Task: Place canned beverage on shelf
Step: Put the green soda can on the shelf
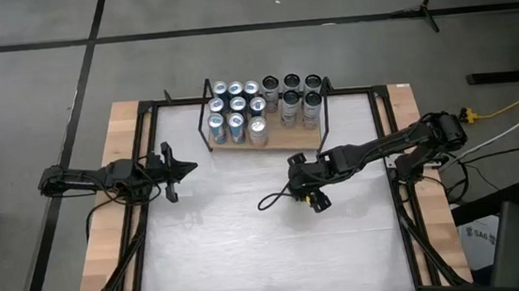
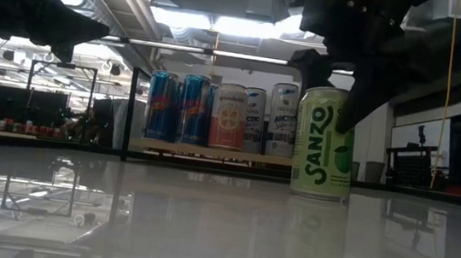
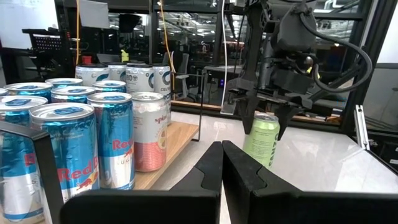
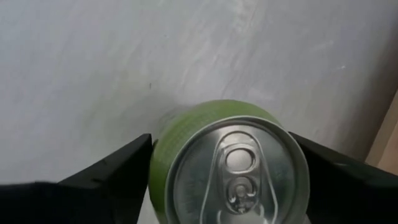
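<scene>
Fingers of left gripper (image 1: 179, 169) pressed together on nothing, parked above the table's (image 1: 250, 250) left side, well apart from the work. Further right, shelf (image 1: 289, 143) at the table's far edge, wooden board between black wire end frames, already crowded with upright cans: blue-and-silver "Red Bull" cans (image 3: 69, 155) at its left end, a pink-and-white can (image 2: 228, 117) with lettering too small to read, pale cans (image 1: 292, 103) at its right end. Right of centre, green can (image 2: 324, 145) upright on the table in front of the shelf, apart from it, lettered "SANZO" vertically. Right gripper (image 1: 312, 191) directly above it, fingers (image 4: 109, 171) spread wide, one on each side of the green can's body; contact with the wall not discernible. Step judged as the pick, grasp not yet made. Next move calls for closing squarely on the can, lifting clear, then carrying toward what free board remains.
</scene>
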`<act>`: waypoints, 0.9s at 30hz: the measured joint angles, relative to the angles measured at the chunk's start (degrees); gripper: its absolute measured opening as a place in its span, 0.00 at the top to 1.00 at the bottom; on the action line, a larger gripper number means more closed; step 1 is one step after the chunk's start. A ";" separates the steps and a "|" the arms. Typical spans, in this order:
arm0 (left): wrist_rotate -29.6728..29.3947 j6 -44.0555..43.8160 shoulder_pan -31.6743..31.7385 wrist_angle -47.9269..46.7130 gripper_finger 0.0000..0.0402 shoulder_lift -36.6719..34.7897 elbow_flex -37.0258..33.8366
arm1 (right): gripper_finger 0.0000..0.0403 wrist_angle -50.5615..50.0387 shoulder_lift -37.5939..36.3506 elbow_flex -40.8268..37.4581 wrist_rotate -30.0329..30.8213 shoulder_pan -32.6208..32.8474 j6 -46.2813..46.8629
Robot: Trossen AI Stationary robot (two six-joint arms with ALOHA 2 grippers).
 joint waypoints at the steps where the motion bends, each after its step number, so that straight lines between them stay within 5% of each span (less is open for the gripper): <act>1: 0.00 0.00 0.00 0.00 1.00 0.00 0.00 | 0.20 -0.07 0.02 0.09 -0.04 0.00 0.02; 27: -0.02 0.06 0.00 0.00 1.00 0.00 0.00 | 0.24 -1.29 0.44 5.91 -1.22 -3.57 3.06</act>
